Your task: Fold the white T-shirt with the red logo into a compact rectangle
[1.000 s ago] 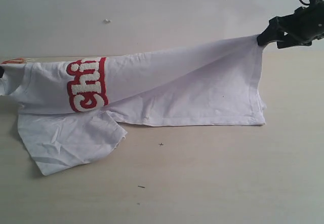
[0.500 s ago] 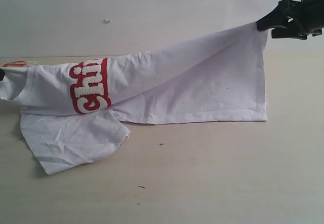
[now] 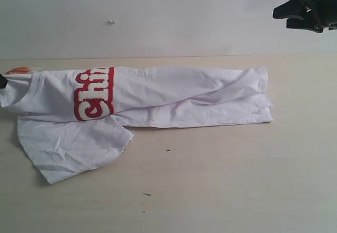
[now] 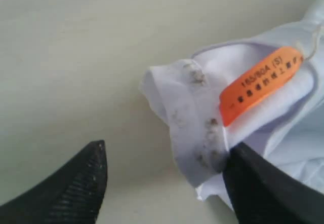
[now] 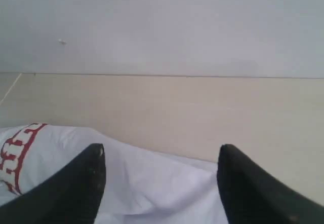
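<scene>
The white T-shirt (image 3: pixel 174 96) lies on the table, folded lengthwise into a long band. One sleeve (image 3: pixel 68 148) sticks out toward the front left. The red logo (image 3: pixel 95 93) shows only its first letters. My right gripper (image 3: pixel 280 20) hangs open in the air above the hem end, holding nothing. In the right wrist view the gripper (image 5: pixel 160 150) has white cloth (image 5: pixel 162 183) lying below it. My left gripper (image 4: pixel 167 150) is open at the collar (image 4: pixel 192 117), and one finger (image 4: pixel 263 188) touches the cloth beside the orange tag (image 4: pixel 260 84). In the exterior view only its tip (image 3: pixel 2 80) shows.
A pale wooden table (image 3: pixel 221 180) meets a white wall (image 3: pixel 168 17) behind the shirt. Small dark specks (image 3: pixel 146 194) lie on the table in front of it.
My right gripper has let go of the hem corner, which dropped flat onto the table. The gripper now stands open, higher up. The shirt's raised right end has collapsed.
</scene>
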Controlling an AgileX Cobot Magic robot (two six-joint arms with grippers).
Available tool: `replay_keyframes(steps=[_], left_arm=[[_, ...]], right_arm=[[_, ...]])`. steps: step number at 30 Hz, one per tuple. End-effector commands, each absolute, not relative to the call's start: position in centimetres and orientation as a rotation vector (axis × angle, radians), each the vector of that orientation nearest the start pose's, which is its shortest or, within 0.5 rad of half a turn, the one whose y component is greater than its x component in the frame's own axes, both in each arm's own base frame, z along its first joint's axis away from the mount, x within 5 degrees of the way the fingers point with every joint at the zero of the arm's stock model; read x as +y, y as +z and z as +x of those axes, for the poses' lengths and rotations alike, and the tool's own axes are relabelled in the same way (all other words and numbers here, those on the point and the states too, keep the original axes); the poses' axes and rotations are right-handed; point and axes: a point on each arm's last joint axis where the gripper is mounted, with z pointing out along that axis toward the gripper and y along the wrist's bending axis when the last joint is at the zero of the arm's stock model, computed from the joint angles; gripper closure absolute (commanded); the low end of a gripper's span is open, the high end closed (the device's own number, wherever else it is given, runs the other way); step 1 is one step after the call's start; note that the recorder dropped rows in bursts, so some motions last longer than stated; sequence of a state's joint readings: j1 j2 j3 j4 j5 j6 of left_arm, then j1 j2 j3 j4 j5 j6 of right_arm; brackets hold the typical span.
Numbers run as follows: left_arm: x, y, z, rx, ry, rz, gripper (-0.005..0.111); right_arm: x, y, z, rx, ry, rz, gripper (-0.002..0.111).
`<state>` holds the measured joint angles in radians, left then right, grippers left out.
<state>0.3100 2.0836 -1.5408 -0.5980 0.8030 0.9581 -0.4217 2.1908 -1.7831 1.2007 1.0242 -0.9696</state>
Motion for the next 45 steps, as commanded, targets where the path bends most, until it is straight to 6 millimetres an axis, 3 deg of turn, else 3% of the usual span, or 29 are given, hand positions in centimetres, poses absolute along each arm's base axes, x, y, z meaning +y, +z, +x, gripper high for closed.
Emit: replay_keyframes(steps=[1,4,7,12,16,18,21,25,29,33,41,45], left_arm=[[10.3,19.4,43.7,2.521,-0.291,0.298,0.044],[10.2,19.8,43.9,2.496,-0.325,0.252,0.044],[10.0,19.9,44.0,2.482,-0.361,0.224,0.044],[9.8,19.9,44.0,2.478,-0.389,0.206,0.044],[9.6,20.1,44.1,2.462,-0.435,0.176,0.044],[9.4,20.3,44.1,2.447,-0.466,0.155,0.044],[9.2,20.6,44.2,2.421,-0.501,0.17,0.044],[9.0,20.7,44.2,2.407,-0.523,0.173,0.044],[8.9,21.1,44.4,2.367,-0.543,0.156,0.043],[8.4,22.0,44.8,2.278,-0.672,0.091,0.043],[10.2,22.5,43.9,2.277,-0.84,-0.089,0.043],[12.1,24.3,43.2,2.082,-1.054,-0.152,0.043]], right_arm=[[-12.1,22.8,46.0,2.266,0.718,-0.198,0.062],[-11.2,21.4,45.6,2.419,0.566,-0.395,0.088],[-9.6,20.8,45.2,2.509,0.538,-0.576,0.108],[-6.4,19.6,44.8,2.512,0.622,-0.867,0.108],[-4.4,16.1,44.6,2.605,0.628,-0.981,0.108],[-3.9,14.3,45.0,2.631,0.55,-1.014,0.108],[-3.5,12.4,46.4,2.62,0.357,-0.978,0.108],[-3.7,11.5,48.7,2.574,0.153,-0.658,0.108],[-4.5,10.1,49.0,2.604,0.049,-0.605,0.108],[-5.6,8.3,48.6,2.698,-0.081,-0.574,0.108],[-5.6,7.6,48.0,2.773,-0.072,-0.623,0.108],[-5.6,7.6,47.8,2.787,-0.068,-0.631,0.108]])
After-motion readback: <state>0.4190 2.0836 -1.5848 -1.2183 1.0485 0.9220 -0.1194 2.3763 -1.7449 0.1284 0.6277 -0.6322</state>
